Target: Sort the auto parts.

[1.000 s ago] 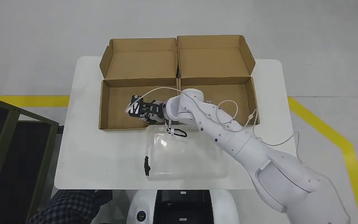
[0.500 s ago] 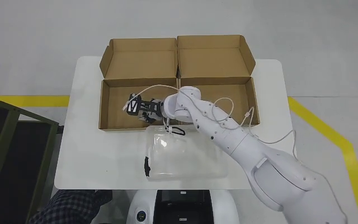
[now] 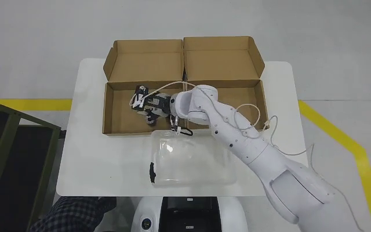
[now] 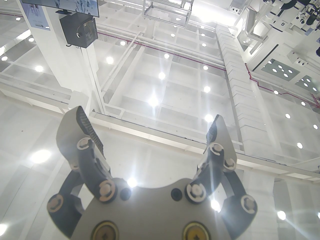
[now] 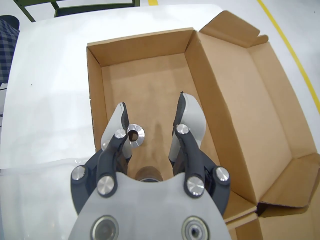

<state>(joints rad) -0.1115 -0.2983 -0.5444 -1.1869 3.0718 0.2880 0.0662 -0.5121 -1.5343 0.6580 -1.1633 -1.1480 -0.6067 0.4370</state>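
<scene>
Here we see the right gripper (image 5: 152, 101) partly open over a cardboard box (image 5: 140, 42) on the tabletop (image 5: 50, 76), a small metal ring (image 5: 135, 136) inside it just beside one jaw, while the left gripper (image 4: 148, 114), spread wide, points at the ceiling (image 4: 175, 76).

Showing pale grey floor (image 3: 46, 35), yellow stripes (image 3: 35, 104), a dark green rack (image 3: 23, 156); glaring under round ceiling lights (image 4: 161, 75).
</scene>
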